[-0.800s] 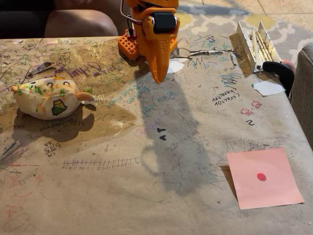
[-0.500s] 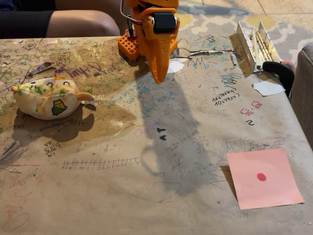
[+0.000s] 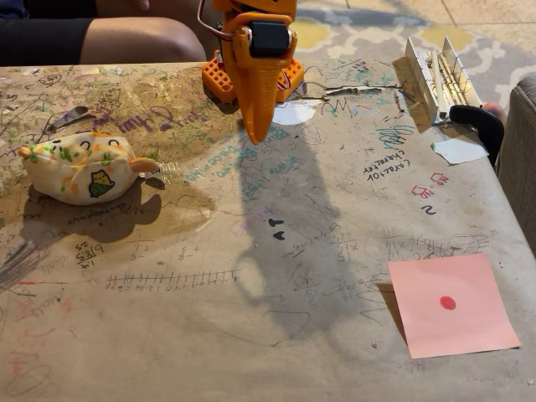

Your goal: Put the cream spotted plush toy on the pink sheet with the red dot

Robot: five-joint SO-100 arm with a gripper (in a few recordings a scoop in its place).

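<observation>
Up at the far edge, the orange gripper (image 3: 255, 134) points its tip straight down, hanging just above the tabletop (image 3: 251, 318) with nothing in its grasp. The fingers come together into one narrow point, no gap showing between them. Above the tip sits the arm's black servo block in its orange housing, and behind that the orange base (image 3: 219, 79) is planted on the scribbled brown surface. A dark shadow of the arm (image 3: 285, 243) runs from under the gripper toward the near edge.

Just right of the tip there's a small white paper scrap (image 3: 295, 112) lying flat. Out to the left, well apart from the gripper, the cream spotted plush toy (image 3: 79, 166) rests on the tabletop, green and orange spots across it, the yellow corn patch facing the camera, one tan limb poking out to the right.

Swing over to the near right corner: the pink sheet with the red dot (image 3: 452, 303) lies flat and bare, well apart from both the plush and the gripper.

At the far right, a white metal rack (image 3: 435, 77) stands near a black clamp (image 3: 479, 121), with another white scrap of paper (image 3: 460, 150) beside it. A person's leg (image 3: 134, 38) shows behind the table at top left.
</observation>
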